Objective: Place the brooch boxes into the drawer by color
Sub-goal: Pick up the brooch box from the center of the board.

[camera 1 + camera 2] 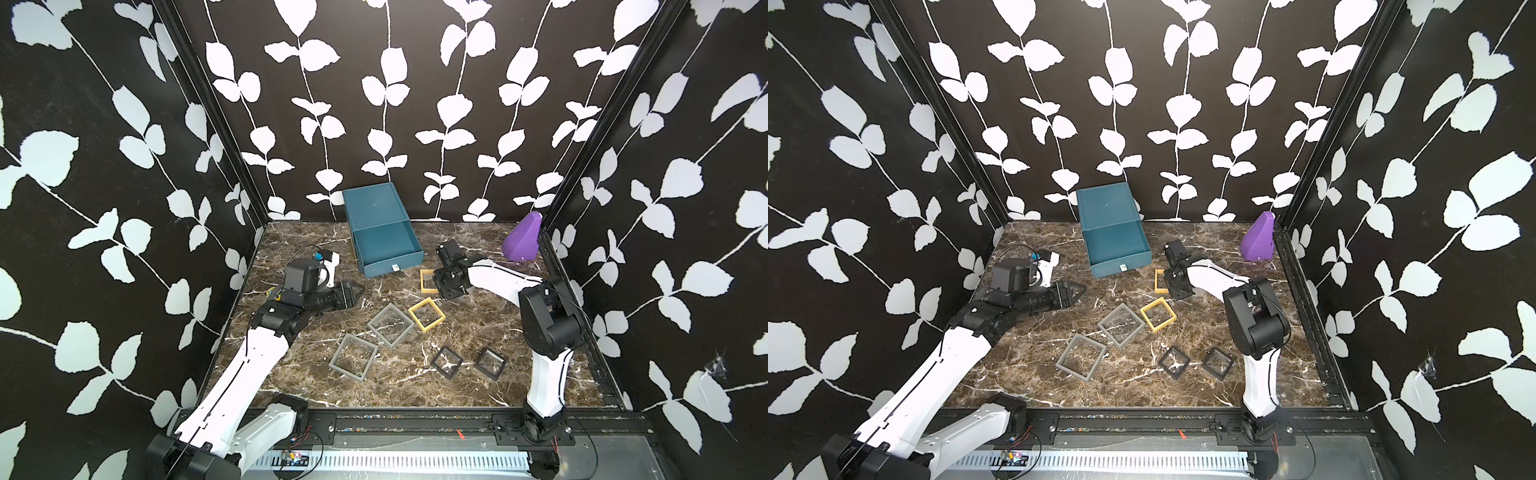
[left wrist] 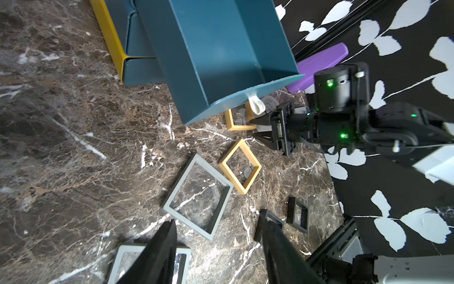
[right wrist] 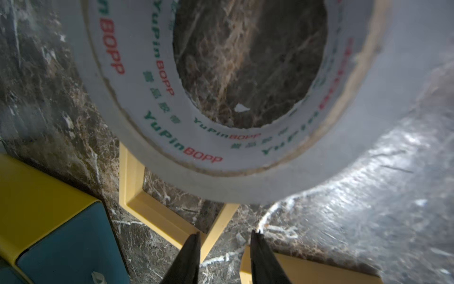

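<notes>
Top views both show the teal chest (image 1: 374, 199) at the far middle of the table (image 1: 291, 374), with one drawer (image 1: 386, 245) pulled out toward the near side. All six boxes lie flat on the table, outside it. One yellow box (image 1: 427, 281) sits just near and right of the drawer front. A second yellow box (image 1: 427, 314) lies nearer, its left corner against a grey box (image 1: 390, 325). Another grey box (image 1: 353, 357) lies nearer and further left, and two black boxes (image 1: 446, 361) (image 1: 490, 364) sit side by side at the near right. The left pincer (image 1: 358, 289) points right over the table's left middle. The right pincer (image 1: 436, 281) reaches the first yellow box from the right. A purple wedge (image 1: 521, 239) stands in the far right corner. Left wrist view: the left pincer (image 2: 217, 217) is partly open and holds nothing, above the grey box (image 2: 199, 194). The drawer's pull (image 2: 256, 105) hangs over the first yellow box (image 2: 239, 123), where the right pincer (image 2: 256, 129) has its jaws apart. Right wrist view: a tape roll (image 3: 137, 118) hides that box's (image 3: 152, 209) far part. The right pincer (image 3: 226, 236) stands partly open at the box's near corner, marble showing in the gap, not clamped on it.
</notes>
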You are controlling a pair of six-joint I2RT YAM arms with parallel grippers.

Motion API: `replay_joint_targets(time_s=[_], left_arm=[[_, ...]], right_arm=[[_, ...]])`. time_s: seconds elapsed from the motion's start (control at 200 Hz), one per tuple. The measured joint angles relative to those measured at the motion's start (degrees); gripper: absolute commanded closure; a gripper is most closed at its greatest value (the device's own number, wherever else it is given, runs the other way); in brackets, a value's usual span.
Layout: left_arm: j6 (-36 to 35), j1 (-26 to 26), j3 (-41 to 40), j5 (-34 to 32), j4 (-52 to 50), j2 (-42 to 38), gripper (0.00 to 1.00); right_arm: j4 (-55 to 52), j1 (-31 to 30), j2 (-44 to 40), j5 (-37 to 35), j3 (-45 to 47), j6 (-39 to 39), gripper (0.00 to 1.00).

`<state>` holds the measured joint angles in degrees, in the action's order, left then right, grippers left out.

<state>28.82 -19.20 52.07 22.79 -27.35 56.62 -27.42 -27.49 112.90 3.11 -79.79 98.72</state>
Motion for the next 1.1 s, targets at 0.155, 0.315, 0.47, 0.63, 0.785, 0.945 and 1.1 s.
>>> replay_joint_targets(time_s=[0.155,0.315,0.47,0.63,0.785,0.945,1.1], left_arm=[[0.1,-0.3,-0.5,0.3,1.2,-0.7,0.46],[0.0,-2.7,-0.5,-1.1,1.9,-1.1,0.46],[-1.4,-8.8,0.9,-5.4,0.9,-1.1,0.46],[-4.2,-17.7,4.8,-11.7,-0.4,-0.6,0.45],[-7.5,-25.1,7.9,-17.1,-1.2,3.0,0.44],[-10.5,-30.7,11.3,-21.6,-2.1,9.5,0.44],[-12.4,-32.6,13.5,-23.7,-2.4,13.2,0.44]], right_arm=[[1.2,0.0,0.9,0.0,0.0,0.2,0.66],[1.6,0.0,1.2,0.0,0.0,0.5,0.69],[2.0,0.0,1.2,-0.2,0.0,0.8,0.71],[2.5,0.0,1.2,-0.7,0.0,1.1,0.72],[2.8,0.1,1.2,-0.8,0.0,1.2,0.72],[2.8,0.2,1.2,-0.7,0.0,1.3,0.72],[2.6,0.2,1.2,-0.7,0.0,1.3,0.69]])
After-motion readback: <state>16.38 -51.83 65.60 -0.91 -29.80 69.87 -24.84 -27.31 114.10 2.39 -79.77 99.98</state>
